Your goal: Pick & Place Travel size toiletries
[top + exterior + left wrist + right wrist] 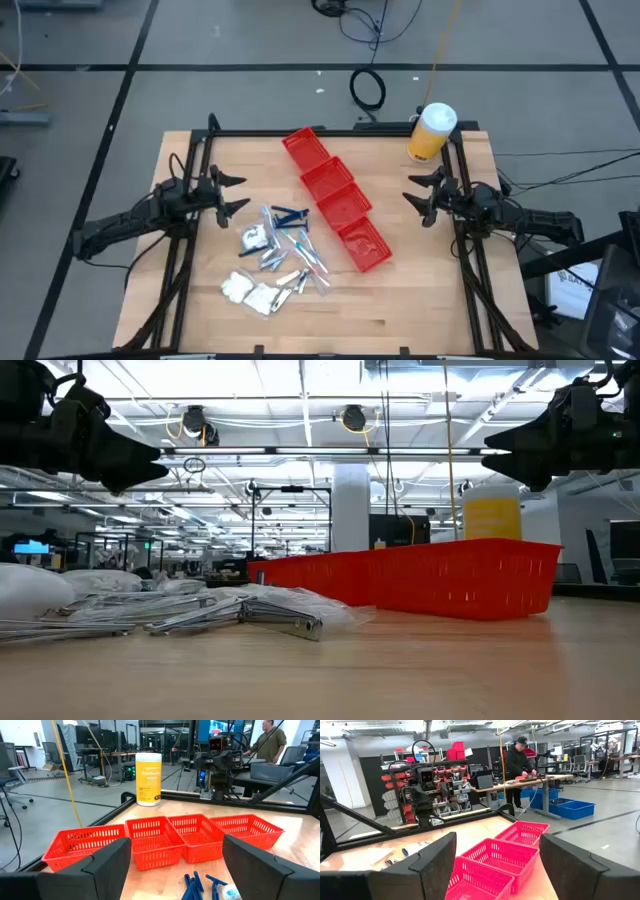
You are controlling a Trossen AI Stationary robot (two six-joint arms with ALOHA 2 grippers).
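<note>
Yellow bottle (148, 778) label reads "wipes"; rest unreadable.

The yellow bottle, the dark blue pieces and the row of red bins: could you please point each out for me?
yellow bottle (431, 133): high view, on its yellow body below the white cap.
dark blue pieces (289, 215): high view, middle of the blue cluster.
red bins (330, 181): high view, rim of the second bin.

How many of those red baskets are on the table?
4, side by side in a slanted row across the table's middle: the far end basket, the next, the third, and the nearest, right of the toiletries pile.
</note>
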